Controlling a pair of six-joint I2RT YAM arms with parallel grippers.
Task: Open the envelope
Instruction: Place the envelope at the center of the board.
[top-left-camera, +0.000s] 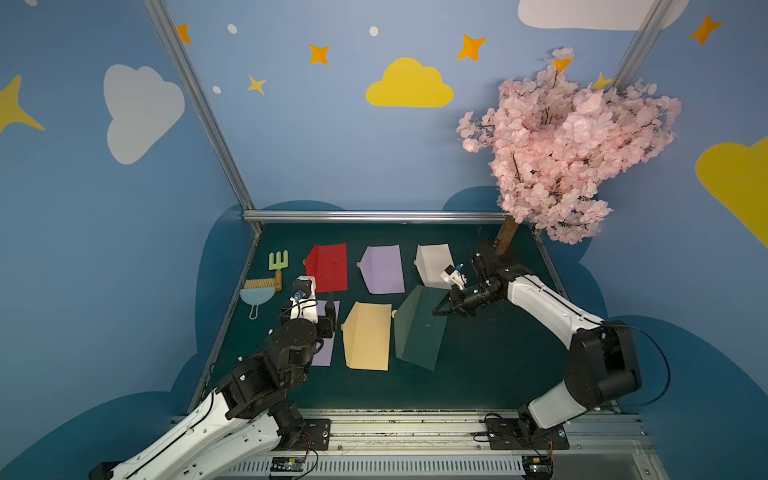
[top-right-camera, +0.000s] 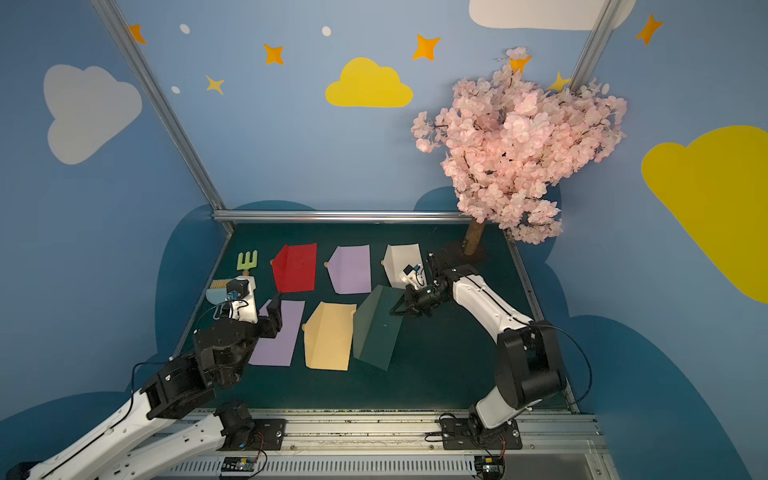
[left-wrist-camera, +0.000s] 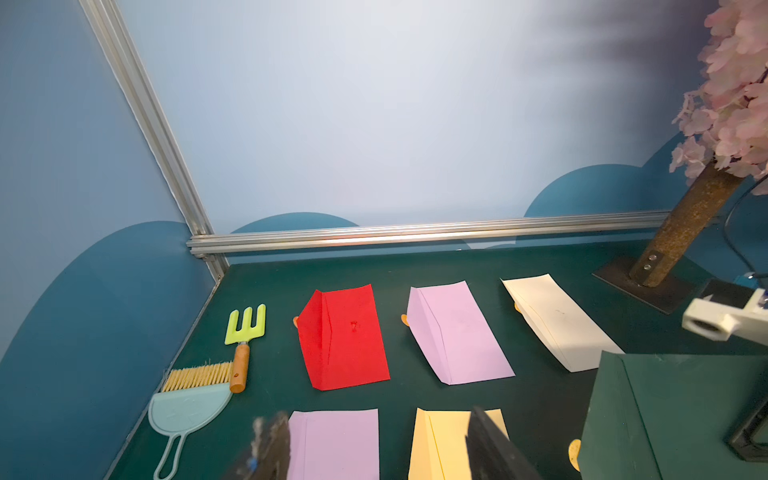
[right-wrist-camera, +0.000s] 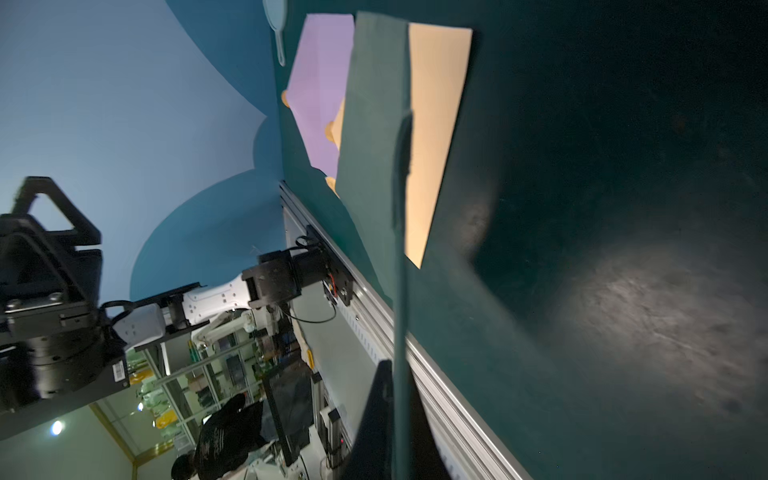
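Note:
The dark green envelope (top-left-camera: 417, 332) (top-right-camera: 374, 332) lies at the front right of the mat, its right edge raised off the mat. My right gripper (top-left-camera: 437, 311) (top-right-camera: 393, 312) is shut on that edge. In the right wrist view the held side runs edge-on between the jaws of the right gripper (right-wrist-camera: 400, 432), with the rest of the dark green envelope (right-wrist-camera: 374, 124) beyond it. My left gripper (top-left-camera: 313, 309) (left-wrist-camera: 380, 446) is open, hovering over the front lilac envelope (left-wrist-camera: 332, 444) (top-left-camera: 326, 353) with nothing between its fingers (left-wrist-camera: 272, 449).
A yellow envelope (top-left-camera: 368, 336) lies between the lilac and green ones. Red (top-left-camera: 328, 268), lilac (top-left-camera: 384, 270) and white (top-left-camera: 432, 262) envelopes form the back row. A toy rake (top-left-camera: 277, 266) and brush with dustpan (top-left-camera: 257, 291) lie far left. A pink blossom tree (top-left-camera: 561, 145) stands back right.

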